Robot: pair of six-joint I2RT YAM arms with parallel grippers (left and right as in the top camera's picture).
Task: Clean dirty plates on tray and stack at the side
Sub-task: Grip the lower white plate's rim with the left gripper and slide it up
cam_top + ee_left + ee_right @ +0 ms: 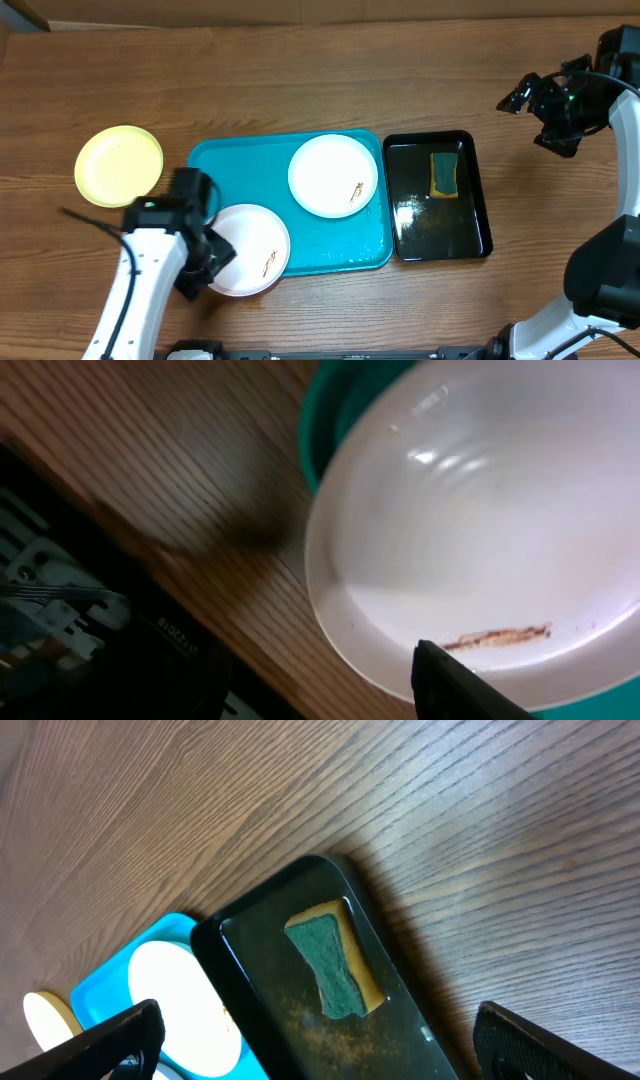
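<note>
The white plate [250, 250] with a brown smear [268, 263] sits at the near left corner of the blue tray [340, 240], mostly on it with only its near edge hanging out over the bench [300, 80]. A second white plate [333, 175], also smeared, lies flat and fully inside the tray, further back and to the right. A yellow plate [119, 165] rests alone on the bench, left of the tray and apart from it.

The left tool [205, 258] is at the overhanging plate's left rim, so the plate lies directly to its right. Its wrist view shows one dark finger [450, 680] over the rim near the smear. The tool is part open and is not gripping the plate.

The right tool [318, 1020] is spread wide and empty, high over the far right of the bench, well away from every plate. Below it and towards the tray is a black tray [480, 200] holding a sponge [444, 175] whose long side runs away from the robot.

The left arm is much nearer this plate. The right arm is nearer the sponge, so wiping probably falls to it.
</note>
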